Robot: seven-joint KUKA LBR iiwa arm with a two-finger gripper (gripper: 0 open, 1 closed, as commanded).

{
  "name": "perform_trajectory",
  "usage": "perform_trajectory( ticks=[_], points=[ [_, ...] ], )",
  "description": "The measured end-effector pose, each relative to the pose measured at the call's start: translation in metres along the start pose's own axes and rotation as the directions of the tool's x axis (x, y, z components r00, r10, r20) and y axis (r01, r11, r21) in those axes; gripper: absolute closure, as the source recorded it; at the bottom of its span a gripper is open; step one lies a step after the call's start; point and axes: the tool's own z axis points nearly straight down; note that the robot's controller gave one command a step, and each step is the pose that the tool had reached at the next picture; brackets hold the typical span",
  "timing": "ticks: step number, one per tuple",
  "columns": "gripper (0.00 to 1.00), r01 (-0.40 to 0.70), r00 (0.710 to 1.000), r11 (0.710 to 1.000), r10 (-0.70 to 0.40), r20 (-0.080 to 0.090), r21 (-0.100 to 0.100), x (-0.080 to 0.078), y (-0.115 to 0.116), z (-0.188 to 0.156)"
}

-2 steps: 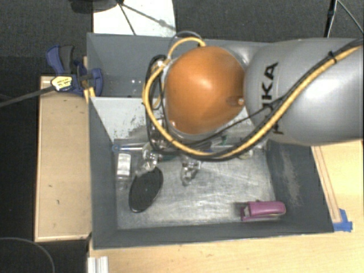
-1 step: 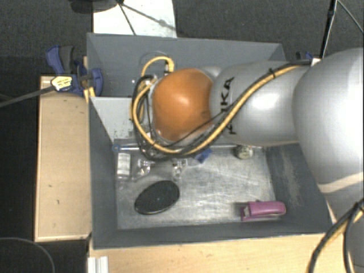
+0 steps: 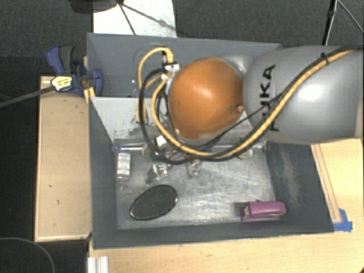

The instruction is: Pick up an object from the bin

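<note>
My gripper (image 3: pixel 176 168) hangs below the orange wrist cover over the middle of the bin floor. Its two fingertips (image 3: pixel 194 167) stand apart, open, with nothing between them. A flat black oval disc (image 3: pixel 153 202) lies just below and left of the fingers, near the front left corner. A small clear plastic piece (image 3: pixel 123 164) rests to the left of the gripper by the left wall. A purple oblong thing with a darker cap (image 3: pixel 261 210) lies at the front right, well away from the fingers.
The arm and its cables cover the back half of the bin. Bare scuffed floor lies between the black disc and the purple thing.
</note>
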Motion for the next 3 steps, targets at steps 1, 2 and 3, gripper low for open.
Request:
perform_trajectory(
  ticks=[1, 2, 3],
  points=[
    [0.0, 0.157, 0.988, 0.988, -0.157, 0.002, -0.01, -0.032, 0.051, 0.064],
    [0.0, -0.013, 1.0, 1.0, 0.013, -0.001, -0.006, -0.022, 0.045, 0.104],
    [1.0, -0.009, 1.0, 1.0, 0.009, 0.001, -0.003, -0.023, 0.045, 0.102]
  ],
)
